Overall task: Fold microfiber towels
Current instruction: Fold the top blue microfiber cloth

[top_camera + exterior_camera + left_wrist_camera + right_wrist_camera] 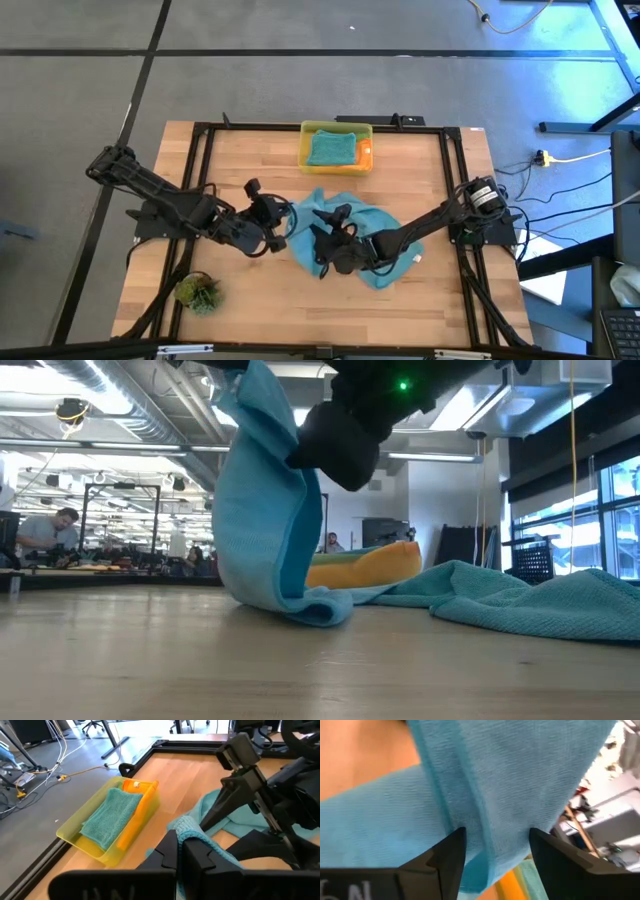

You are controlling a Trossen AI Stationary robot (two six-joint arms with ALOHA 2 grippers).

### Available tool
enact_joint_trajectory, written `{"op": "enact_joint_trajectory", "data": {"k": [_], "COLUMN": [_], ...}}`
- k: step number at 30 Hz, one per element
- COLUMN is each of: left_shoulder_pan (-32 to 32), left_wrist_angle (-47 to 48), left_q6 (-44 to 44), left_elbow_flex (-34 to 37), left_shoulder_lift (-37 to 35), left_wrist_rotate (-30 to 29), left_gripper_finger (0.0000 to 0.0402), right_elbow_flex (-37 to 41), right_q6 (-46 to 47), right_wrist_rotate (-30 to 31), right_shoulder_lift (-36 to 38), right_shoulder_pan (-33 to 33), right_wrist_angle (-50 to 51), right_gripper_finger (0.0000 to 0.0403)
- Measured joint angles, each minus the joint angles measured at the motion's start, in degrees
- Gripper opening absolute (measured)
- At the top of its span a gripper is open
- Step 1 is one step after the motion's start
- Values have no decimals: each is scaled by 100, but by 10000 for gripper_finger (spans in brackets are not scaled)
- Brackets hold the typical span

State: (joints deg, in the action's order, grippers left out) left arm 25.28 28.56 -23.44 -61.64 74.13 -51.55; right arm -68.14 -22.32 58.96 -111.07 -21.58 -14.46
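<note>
A teal-blue towel (372, 228) lies crumpled at mid-table. Its left part (262, 510) is raised and hangs as a doubled sheet, while the rest (540, 600) lies on the wood. My left gripper (181, 845) is shut on the raised part and shows in the high view (277, 222). My right gripper (497, 845) is open just to the right (326, 238), its fingers on either side of a hanging fold; I cannot tell whether they touch it. Another teal towel (332, 148) and an orange one (364, 155) lie in the yellow bin (304, 150). My left gripper pinches a hemmed edge of the teal-blue towel (187, 826) between its two fingers, coming from the table's left. The cloth hangs slack below the hold. Its lower fold (312, 610) rests on the table.
The yellow bin (75, 837) stands at the far middle of the table. A small green plant tuft (198, 292) sits near the front left corner. Bare wood lies in front of the towel and at the far left. A black frame borders the table.
</note>
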Motion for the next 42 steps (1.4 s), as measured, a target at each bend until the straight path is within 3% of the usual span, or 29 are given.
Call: {"op": "enact_joint_trajectory", "data": {"k": [14, 18, 22, 28, 36, 42], "left_shoulder_pan": [-63, -64, -64, -64, -55, 153], "left_wrist_angle": [-7, -7, -9, -9, 69, 369], "left_q6": [-7, -9, -11, -11, -28, -638], "left_elbow_flex": [-13, -13, -13, -13, -18, 29], "left_shoulder_lift": [0, 0, 0, 0, 0, 0], "left_wrist_rotate": [153, 153, 156, 175, 588, 952], "left_gripper_finger": [0, 0, 0, 0, 2, 22], "right_elbow_flex": [0, 0, 0, 0, 0, 0], "right_q6": [-364, -345, -353, -565, -792, -794], "right_wrist_rotate": [364, -11, -613, -842, -921, -919], "right_shoulder_lift": [0, 0, 0, 0, 112, 225], "right_shoulder_pan": [2, 2, 7, 107, 113, 102], "right_wrist_angle": [-921, -1153, -1331, -1326, -1404, -1416], "right_gripper_finger": [218, 211, 159, 20, 6, 4]}}
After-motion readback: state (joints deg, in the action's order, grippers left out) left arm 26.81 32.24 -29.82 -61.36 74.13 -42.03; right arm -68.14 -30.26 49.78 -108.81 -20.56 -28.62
